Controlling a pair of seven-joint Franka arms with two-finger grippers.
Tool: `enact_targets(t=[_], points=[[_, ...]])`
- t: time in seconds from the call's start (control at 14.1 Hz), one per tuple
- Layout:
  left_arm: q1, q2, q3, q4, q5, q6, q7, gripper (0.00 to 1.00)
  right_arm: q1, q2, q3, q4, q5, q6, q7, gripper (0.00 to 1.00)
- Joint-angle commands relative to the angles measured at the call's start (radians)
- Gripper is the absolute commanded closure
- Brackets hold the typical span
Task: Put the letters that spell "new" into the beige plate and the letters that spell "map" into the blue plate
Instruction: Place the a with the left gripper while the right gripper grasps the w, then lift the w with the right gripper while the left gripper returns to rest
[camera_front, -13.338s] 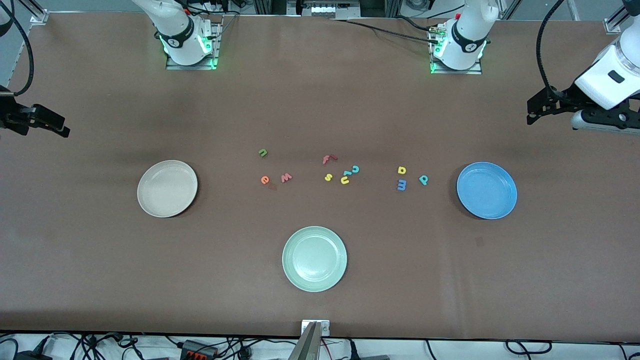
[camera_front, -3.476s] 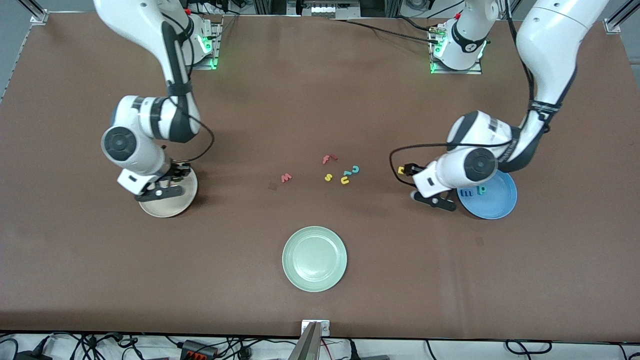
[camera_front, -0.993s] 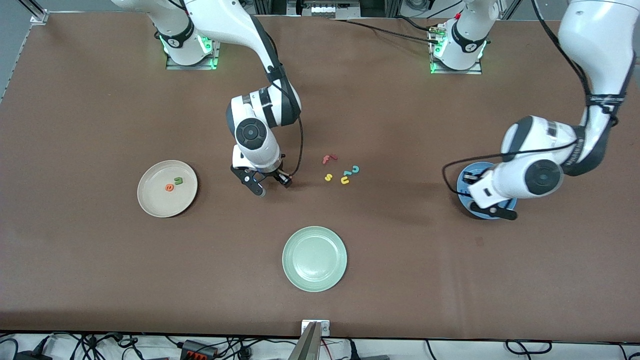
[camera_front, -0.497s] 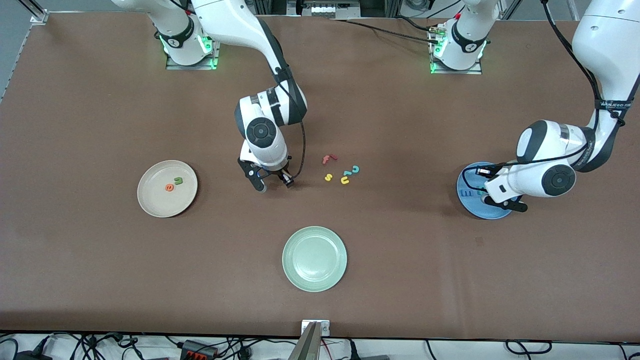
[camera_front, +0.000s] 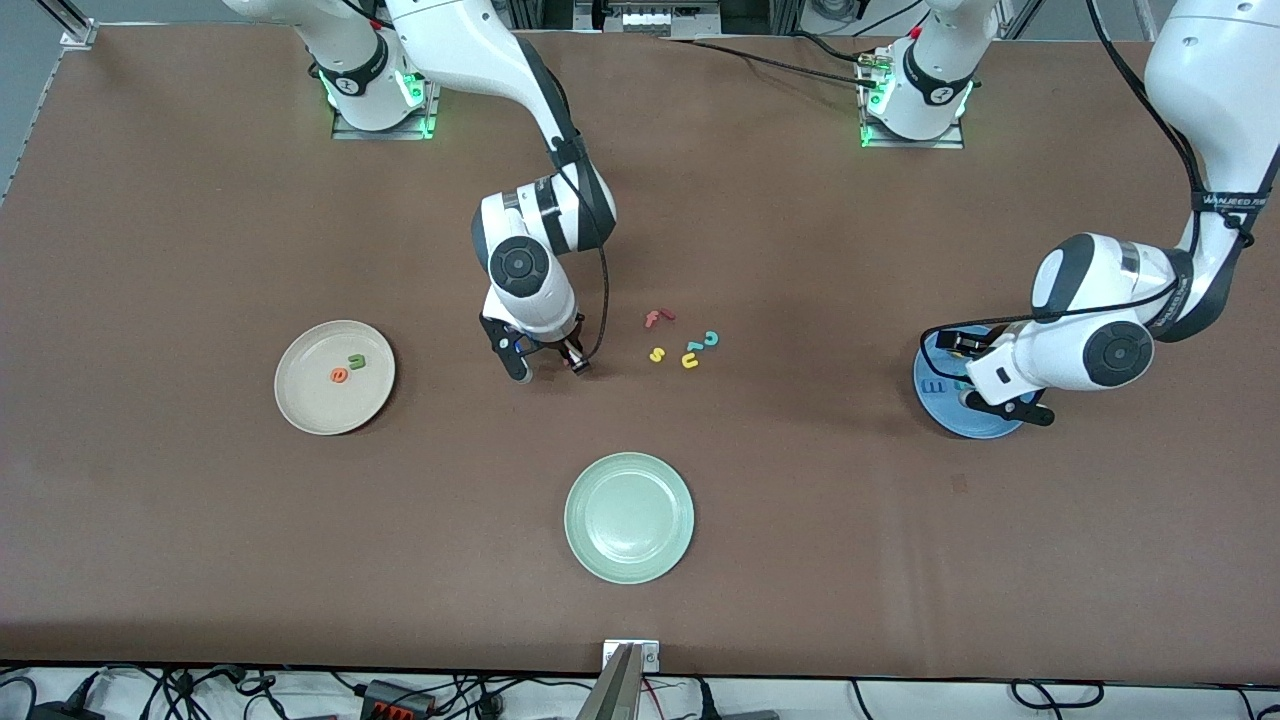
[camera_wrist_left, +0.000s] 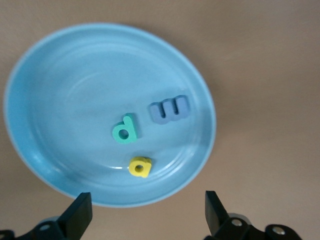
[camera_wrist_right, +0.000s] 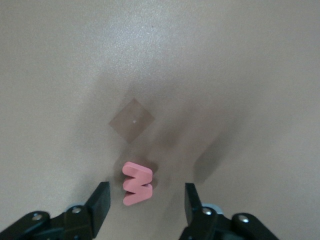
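The beige plate (camera_front: 300, 400) holds the orange "e" (camera_front: 339, 375) and green "n" (camera_front: 356, 361). In the blue plate (camera_wrist_left: 60, 100) lie the blue "m" (camera_wrist_left: 170, 109), teal "p" (camera_wrist_left: 125, 130) and yellow "a" (camera_wrist_left: 140, 166). My left gripper (camera_wrist_left: 147, 215) hangs open over that plate's rim (camera_front: 945, 415), holding nothing. The pinkish-red "w" (camera_wrist_right: 137, 183) lies on the table. My right gripper (camera_wrist_right: 146, 205) is low around it and open, one finger on each side, neither touching. In the front view that gripper (camera_front: 550, 370) hides the "w".
A pale green plate (camera_front: 629, 517) sits nearer the front camera at mid-table. Loose letters lie beside my right gripper toward the left arm's end: red "f" (camera_front: 657, 318), teal "c" (camera_front: 710, 339), yellow "s" (camera_front: 656, 354), yellow "u" (camera_front: 690, 360). A dark square patch (camera_wrist_right: 131, 120) marks the table by the "w".
My left gripper has opened and the yellow "a" now lies in the blue plate. My right gripper has moved far across and down to the "w" and its jaws have narrowed.
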Motion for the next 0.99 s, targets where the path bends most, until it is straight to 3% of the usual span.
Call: enact_targets(t=[0.0, 0.28, 0.43, 0.57, 0.71, 0.78, 0.92], points=[[0.002, -0.021, -0.062, 0.134, 0.029, -0.152, -0.003, 0.0, 0.006, 0.022, -0.004, 0.017, 0.019, 0.013, 0.017, 0.4], [-0.001, -0.022, -0.15, 0.366, 0.029, -0.394, -0.002, 0.0, 0.006, 0.041, -0.005, 0.017, 0.019, 0.035, 0.019, 0.4], [-0.005, -0.022, -0.158, 0.458, 0.021, -0.444, -0.002, 0.0, 0.006, 0.045, -0.004, 0.017, 0.019, 0.052, 0.019, 0.4], [-0.015, -0.066, -0.149, 0.498, 0.001, -0.439, -0.002, 0.0, 0.006, 0.052, -0.004, 0.019, 0.019, 0.055, 0.017, 0.48], [-0.024, -0.105, -0.141, 0.511, -0.002, -0.442, -0.003, 0.0, 0.006, 0.052, -0.005, 0.034, 0.018, 0.053, -0.002, 0.72], [-0.053, -0.137, -0.103, 0.511, -0.011, -0.439, -0.005, 0.0, 0.004, 0.05, -0.005, 0.04, 0.016, 0.052, -0.009, 0.81], [-0.175, -0.207, 0.079, 0.497, -0.12, -0.43, -0.005, 0.0, 0.004, 0.047, -0.007, 0.042, 0.005, 0.049, -0.033, 0.88]])
